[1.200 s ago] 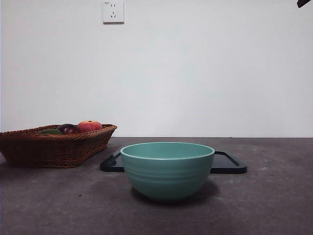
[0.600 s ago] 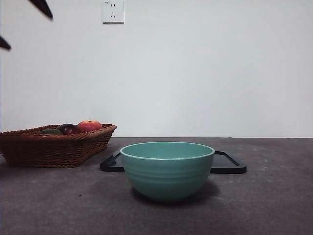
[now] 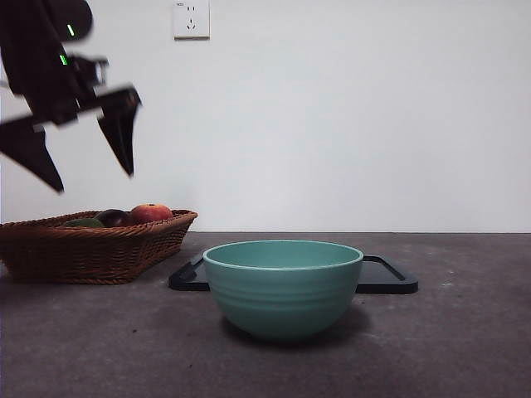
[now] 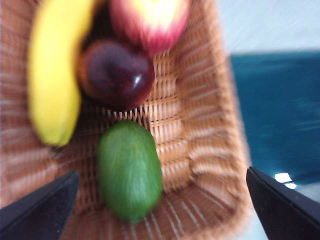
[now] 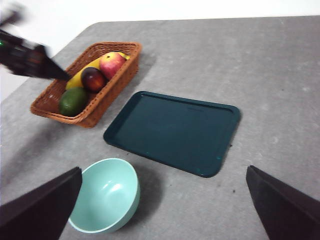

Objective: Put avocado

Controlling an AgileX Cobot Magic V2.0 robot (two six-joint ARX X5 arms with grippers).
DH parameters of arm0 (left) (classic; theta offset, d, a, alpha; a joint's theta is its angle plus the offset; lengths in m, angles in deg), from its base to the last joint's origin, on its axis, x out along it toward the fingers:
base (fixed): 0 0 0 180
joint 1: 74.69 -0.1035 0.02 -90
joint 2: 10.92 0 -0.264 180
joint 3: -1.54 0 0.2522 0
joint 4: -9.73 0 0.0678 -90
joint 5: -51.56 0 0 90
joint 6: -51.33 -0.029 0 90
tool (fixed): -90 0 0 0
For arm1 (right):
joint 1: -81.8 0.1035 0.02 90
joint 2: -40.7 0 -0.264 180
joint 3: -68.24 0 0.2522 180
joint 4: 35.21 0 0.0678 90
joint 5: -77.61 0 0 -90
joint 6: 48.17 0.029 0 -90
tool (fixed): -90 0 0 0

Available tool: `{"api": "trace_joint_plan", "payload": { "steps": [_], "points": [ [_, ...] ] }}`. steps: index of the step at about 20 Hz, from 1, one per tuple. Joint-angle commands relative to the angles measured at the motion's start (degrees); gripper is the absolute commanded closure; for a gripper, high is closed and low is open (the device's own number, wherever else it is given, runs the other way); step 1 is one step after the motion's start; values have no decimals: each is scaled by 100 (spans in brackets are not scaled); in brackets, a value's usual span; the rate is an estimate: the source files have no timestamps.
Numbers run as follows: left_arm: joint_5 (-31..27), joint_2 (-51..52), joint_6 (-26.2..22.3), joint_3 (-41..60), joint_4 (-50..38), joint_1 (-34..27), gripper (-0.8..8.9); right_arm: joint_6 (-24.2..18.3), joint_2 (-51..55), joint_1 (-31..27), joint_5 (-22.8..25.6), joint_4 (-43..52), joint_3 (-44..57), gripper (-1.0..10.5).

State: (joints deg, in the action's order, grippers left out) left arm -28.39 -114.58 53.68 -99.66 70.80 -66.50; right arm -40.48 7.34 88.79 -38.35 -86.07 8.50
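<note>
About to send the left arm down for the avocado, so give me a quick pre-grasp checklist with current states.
1. Left gripper open: ok, jaws spread wide.
2. Left gripper above the basket: ok, hovering over it.
3. Avocado between the jaws' line: ok in the left wrist view.
4. Avocado free of neighbours: ok on the banana; cannot tell on the purple fruit, close or touching.
5. Bowl and tray free: ok.
6. Right gripper clear: ok, high over the bowl side.

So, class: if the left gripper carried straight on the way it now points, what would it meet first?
Most likely the avocado in the basket: the left gripper hangs open above it, jaws either side in its wrist view. Blur leaves the exact line uncertain.
</note>
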Motion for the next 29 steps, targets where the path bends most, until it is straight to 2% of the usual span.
{"api": "trace_joint_plan", "payload": {
  "steps": [1,7,9,13,16,24,29],
  "points": [
    [-212,-468,-77,-232,0,20,257,31,-9,61,-37,-17,-98,363],
    [-280,-1180,-85,-232,-98,15,262,94,-9,81,-125,-26,-98,363],
    [-278,-1351,-81,-232,-81,22,337,114,-9,81,-131,-31,-98,363],
    [-278,-1412,-37,-251,-42,20,571,133,-9,81,-170,-28,-98,363],
    [-275,-1412,-37,-503,245,20,666,133,-9,81,-168,-31,-98,363],
    [-251,-1045,26,-1456,1506,142,665,133,-9,81,-168,-28,-98,363],
    [-192,-168,24,-1456,1880,673,665,133,-9,81,-173,-33,-98,363]
  ]
}}
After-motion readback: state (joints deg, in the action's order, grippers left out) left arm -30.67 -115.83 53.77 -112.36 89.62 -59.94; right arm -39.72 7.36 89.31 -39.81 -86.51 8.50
